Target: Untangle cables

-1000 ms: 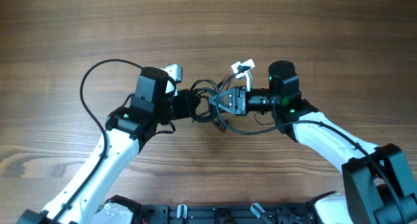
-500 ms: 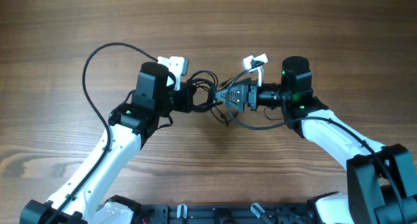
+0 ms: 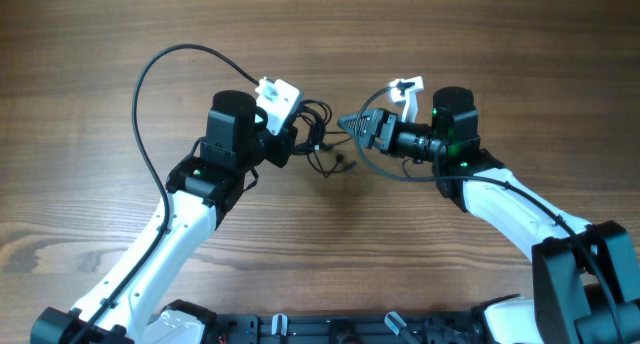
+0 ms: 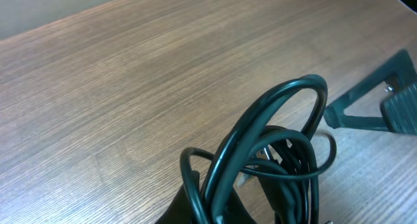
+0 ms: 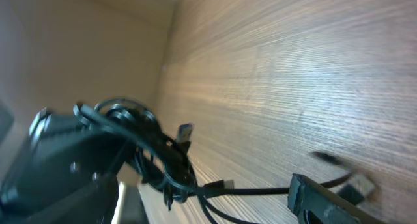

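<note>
Both arms have drawn apart since a second ago, when their tips nearly met. Your right gripper (image 3: 348, 122) has pulled back toward its own side, and a stretch of table (image 3: 450, 44) now shows between it and the left gripper (image 3: 288, 136).

Your left gripper is clamped on the cables (image 3: 314, 134). The bundle sits right at its fingertips, and the left wrist view shows several loops arching up and forward out of the jaws.

Your right gripper's jaws are well open, though they seem to come almost to a point in the overhead view. In the right wrist view a single strand runs from the bundle straight to the tip of its finger (image 5: 311, 196), but it has no hold of that one cord.

Ahead of that finger, a small plug (image 5: 185, 131) sticks out of the tangle. A second plug end (image 3: 341, 165) hangs just below the gap between the two grippers. One loop of cord sags beneath the right gripper's wrist.
</note>
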Robot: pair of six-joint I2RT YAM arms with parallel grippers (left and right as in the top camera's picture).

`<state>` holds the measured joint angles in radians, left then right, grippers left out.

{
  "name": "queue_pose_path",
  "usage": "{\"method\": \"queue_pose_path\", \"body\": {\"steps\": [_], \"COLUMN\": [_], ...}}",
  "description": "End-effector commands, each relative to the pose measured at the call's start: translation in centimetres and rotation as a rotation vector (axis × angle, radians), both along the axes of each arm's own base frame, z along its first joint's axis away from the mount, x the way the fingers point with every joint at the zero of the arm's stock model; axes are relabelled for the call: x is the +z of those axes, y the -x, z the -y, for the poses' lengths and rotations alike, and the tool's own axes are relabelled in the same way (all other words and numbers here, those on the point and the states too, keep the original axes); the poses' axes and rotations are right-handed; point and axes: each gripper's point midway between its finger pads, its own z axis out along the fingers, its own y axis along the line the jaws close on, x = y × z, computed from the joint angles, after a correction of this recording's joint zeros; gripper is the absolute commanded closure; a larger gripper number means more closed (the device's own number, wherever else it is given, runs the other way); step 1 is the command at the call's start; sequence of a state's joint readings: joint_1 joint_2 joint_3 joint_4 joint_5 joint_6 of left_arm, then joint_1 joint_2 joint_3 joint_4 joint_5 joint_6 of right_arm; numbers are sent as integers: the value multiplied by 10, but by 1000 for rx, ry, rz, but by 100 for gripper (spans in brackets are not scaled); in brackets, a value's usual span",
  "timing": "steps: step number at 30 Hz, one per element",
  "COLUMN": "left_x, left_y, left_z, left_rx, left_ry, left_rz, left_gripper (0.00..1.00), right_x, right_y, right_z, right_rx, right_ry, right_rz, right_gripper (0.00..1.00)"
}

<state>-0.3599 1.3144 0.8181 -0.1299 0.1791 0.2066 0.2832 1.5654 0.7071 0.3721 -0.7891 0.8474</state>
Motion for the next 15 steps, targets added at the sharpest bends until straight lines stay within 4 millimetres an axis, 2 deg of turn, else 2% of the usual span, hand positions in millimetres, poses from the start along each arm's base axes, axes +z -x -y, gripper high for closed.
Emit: {"method": "queue_pose_path", "body": {"steps": [1,2,3,6,7,10,12,15], "left_x": [13,13,12,11,12,17,19,23], "left_y": [-6,-6,-4,2,8,29,39,49], "left_z": [-6,-6,-4,2,9,23,24,25], "left_rx": [55,52,42,3,-50,-206,-266,-319], "left_ry": [23,27,31,54,93,229,297,359], "left_rz": [31,29,23,1,-21,-103,-153,-194], "left_gripper": [96,96,96,96,96,96,96,95], "right_x": [-3,-3,0,14,11,20,32,32], "right_y": [-12,-12,-9,1,2,10,28,39], "right_z": [7,6,2,-8,-7,-11,-19,-24], "right_rx": [-134,-136,-106,93,143,227,331,382], "right_ry": [-43,-49,-51,30,93,86,8,-19], "right_rz": [-137,-148,-122,200,321,434,470,450], "right_gripper": [22,23,13,0,0,2,6,14]}}
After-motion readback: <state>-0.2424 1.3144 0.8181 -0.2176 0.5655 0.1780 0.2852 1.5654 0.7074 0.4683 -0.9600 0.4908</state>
